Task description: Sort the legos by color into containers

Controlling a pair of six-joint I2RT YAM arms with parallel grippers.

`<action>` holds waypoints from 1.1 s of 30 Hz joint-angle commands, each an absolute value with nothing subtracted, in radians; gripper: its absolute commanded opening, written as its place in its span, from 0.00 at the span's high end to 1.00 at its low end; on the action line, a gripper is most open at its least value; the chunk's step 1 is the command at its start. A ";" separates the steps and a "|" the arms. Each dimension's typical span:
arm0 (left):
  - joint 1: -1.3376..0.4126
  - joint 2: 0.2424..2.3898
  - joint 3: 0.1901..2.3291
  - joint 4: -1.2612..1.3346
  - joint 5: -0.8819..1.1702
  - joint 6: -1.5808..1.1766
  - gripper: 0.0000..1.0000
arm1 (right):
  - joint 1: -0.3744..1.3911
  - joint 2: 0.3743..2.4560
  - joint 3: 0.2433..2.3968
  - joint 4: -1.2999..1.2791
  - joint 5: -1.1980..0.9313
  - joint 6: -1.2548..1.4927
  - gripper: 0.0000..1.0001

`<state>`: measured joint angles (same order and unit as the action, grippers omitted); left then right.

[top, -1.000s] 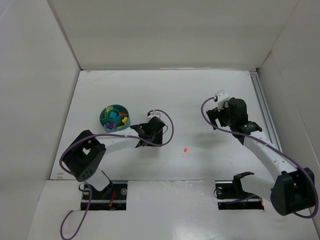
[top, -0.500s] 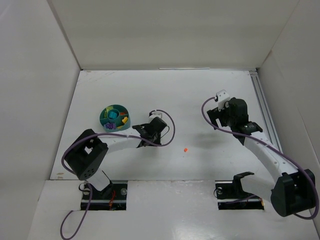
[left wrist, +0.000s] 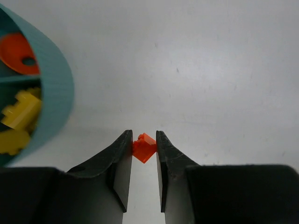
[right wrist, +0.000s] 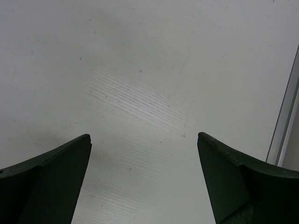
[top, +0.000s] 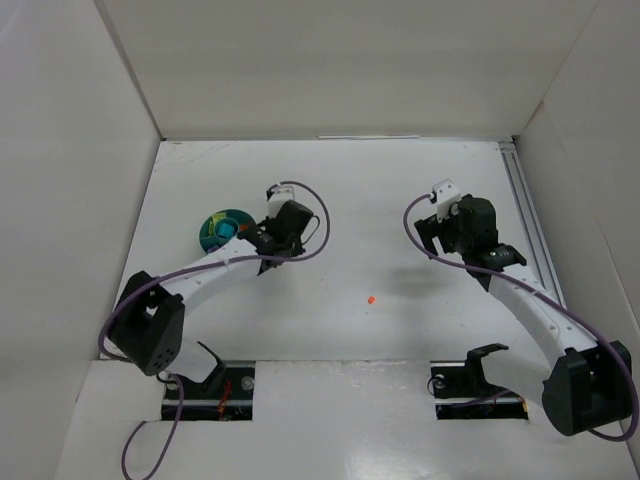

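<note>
The round teal dish (top: 218,228) sits left of centre, with legos in its compartments. In the left wrist view its wall (left wrist: 56,88) is at the left, with an orange round piece (left wrist: 16,49) and yellow legos (left wrist: 21,112) inside. My left gripper (top: 256,238) is just right of the dish, above the table, shut on a small orange lego (left wrist: 143,147). Another orange lego (top: 371,299) lies alone on the table at centre. My right gripper (top: 432,228) is open and empty at the right, over bare table (right wrist: 144,137).
White walls enclose the table on the left, back and right. A metal rail (top: 527,220) runs along the right edge and also shows in the right wrist view (right wrist: 285,116).
My left gripper has swung up and to the left, staying on the dish's right side. The right arm and the loose orange lego have not moved.
</note>
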<state>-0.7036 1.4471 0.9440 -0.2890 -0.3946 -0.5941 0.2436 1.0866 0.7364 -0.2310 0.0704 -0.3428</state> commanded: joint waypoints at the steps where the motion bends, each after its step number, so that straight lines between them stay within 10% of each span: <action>1: -0.606 1.394 1.032 -0.295 -0.489 -0.542 0.84 | 0.238 1.066 0.733 -0.198 0.058 -0.351 0.00; 23: -0.356 1.529 1.204 -0.363 -0.526 -0.472 0.83 | 0.210 1.075 0.733 -0.225 0.077 -0.371 0.00; 33: -0.347 1.520 1.213 -0.413 -0.526 -0.511 0.67 | 0.210 1.054 0.715 -0.225 0.057 -0.380 0.00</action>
